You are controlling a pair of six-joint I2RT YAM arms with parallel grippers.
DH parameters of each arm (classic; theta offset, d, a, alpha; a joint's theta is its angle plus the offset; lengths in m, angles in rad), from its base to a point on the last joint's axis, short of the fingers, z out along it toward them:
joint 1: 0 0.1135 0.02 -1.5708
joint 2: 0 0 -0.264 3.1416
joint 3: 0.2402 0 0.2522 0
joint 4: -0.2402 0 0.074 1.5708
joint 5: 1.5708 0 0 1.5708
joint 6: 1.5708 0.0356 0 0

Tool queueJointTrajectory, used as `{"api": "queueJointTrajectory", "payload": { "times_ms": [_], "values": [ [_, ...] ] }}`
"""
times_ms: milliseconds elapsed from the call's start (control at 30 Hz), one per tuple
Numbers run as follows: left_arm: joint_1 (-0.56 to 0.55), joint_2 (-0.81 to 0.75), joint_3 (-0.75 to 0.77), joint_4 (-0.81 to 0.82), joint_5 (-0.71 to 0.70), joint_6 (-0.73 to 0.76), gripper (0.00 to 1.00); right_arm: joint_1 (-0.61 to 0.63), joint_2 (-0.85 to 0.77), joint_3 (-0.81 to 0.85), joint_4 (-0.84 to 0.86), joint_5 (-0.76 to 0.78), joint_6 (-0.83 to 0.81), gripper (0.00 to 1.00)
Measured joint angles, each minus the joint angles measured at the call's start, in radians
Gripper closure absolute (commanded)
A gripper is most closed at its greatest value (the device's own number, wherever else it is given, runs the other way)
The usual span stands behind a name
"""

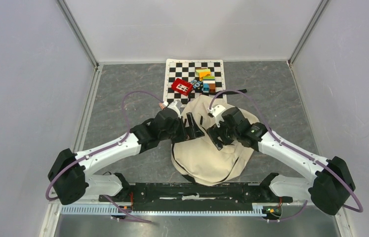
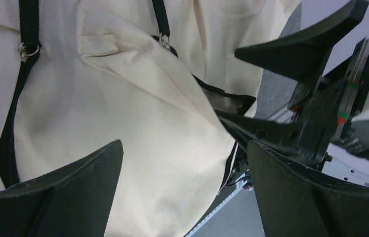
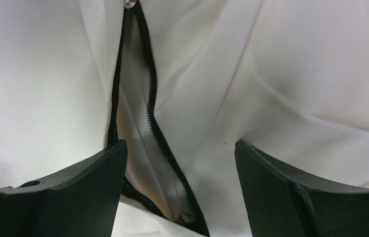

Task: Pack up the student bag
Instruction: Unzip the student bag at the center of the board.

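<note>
The student bag (image 1: 212,159), cream fabric with black straps, lies flat in the middle of the table. Both grippers hover over its upper half. My left gripper (image 1: 192,127) stands open, and mostly cream cloth (image 2: 123,98) shows between its fingers (image 2: 184,144). My right gripper (image 1: 216,137) is open too, straddling the black zipper (image 3: 150,113), which gapes in a narrow slit over pale lining (image 3: 181,143). Neither gripper holds anything. In the left wrist view a black strap (image 2: 24,74) crosses the bag, and the right gripper's fingers (image 2: 296,49) show at the upper right.
Behind the bag lies a black-and-white chequered mat (image 1: 172,66). On it sit a red block (image 1: 182,87) and a stack of coloured blocks (image 1: 205,79). White walls close in the grey table on three sides. The arms' base rail (image 1: 192,190) runs along the near edge.
</note>
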Motion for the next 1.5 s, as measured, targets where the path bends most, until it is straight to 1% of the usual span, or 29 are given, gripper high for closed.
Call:
{"api": "queueJointTrajectory", "payload": {
  "times_ms": [200, 367, 433, 533, 633, 700, 767, 933, 1033, 1167, 1267, 1400, 1467, 1500],
  "values": [
    [0.003, 0.081, 0.012, 0.056, 0.006, -0.002, 0.00, 0.042, -0.042, -0.082, 0.069, -0.006, 0.057, 0.18],
    [0.004, 0.167, 0.014, 0.101, 0.021, -0.003, 0.01, 0.063, -0.055, -0.102, 0.102, 0.006, 0.076, 0.19],
    [0.005, 0.197, 0.014, 0.118, 0.027, -0.003, 0.07, 0.075, -0.055, -0.104, 0.106, 0.017, 0.082, 0.19],
    [0.008, 0.228, 0.021, 0.131, 0.033, -0.003, 0.21, 0.090, -0.057, -0.111, 0.118, 0.041, 0.083, 0.20],
    [0.013, 0.247, 0.021, 0.133, 0.034, -0.004, 0.33, 0.102, -0.068, -0.120, 0.128, 0.065, 0.083, 0.20],
    [0.013, 0.254, 0.021, 0.135, 0.035, -0.005, 0.37, 0.108, -0.077, -0.127, 0.135, 0.081, 0.082, 0.20],
    [0.013, 0.256, 0.016, 0.141, 0.036, -0.005, 0.43, 0.113, -0.086, -0.134, 0.145, 0.096, 0.081, 0.20],
    [0.013, 0.256, -0.013, 0.175, 0.039, -0.016, 0.44, 0.121, -0.092, -0.140, 0.163, 0.129, 0.073, 0.21],
    [0.013, 0.256, -0.030, 0.205, 0.042, -0.024, 0.46, 0.127, -0.092, -0.149, 0.179, 0.150, 0.063, 0.23],
    [0.013, 0.269, -0.035, 0.230, 0.045, -0.032, 0.61, 0.138, -0.090, -0.160, 0.206, 0.204, 0.054, 0.30],
    [0.012, 0.284, -0.036, 0.246, 0.055, -0.037, 0.72, 0.146, -0.077, -0.162, 0.228, 0.258, 0.042, 0.31],
    [0.011, 0.288, -0.036, 0.256, 0.061, -0.041, 0.81, 0.155, -0.040, -0.161, 0.273, 0.329, 0.011, 0.33],
    [0.011, 0.288, -0.036, 0.257, 0.062, -0.042, 0.85, 0.163, -0.020, -0.158, 0.295, 0.352, -0.008, 0.36],
    [0.011, 0.288, -0.036, 0.257, 0.062, -0.042, 0.88, 0.167, -0.010, -0.154, 0.306, 0.365, -0.016, 0.40]
  ]
}}
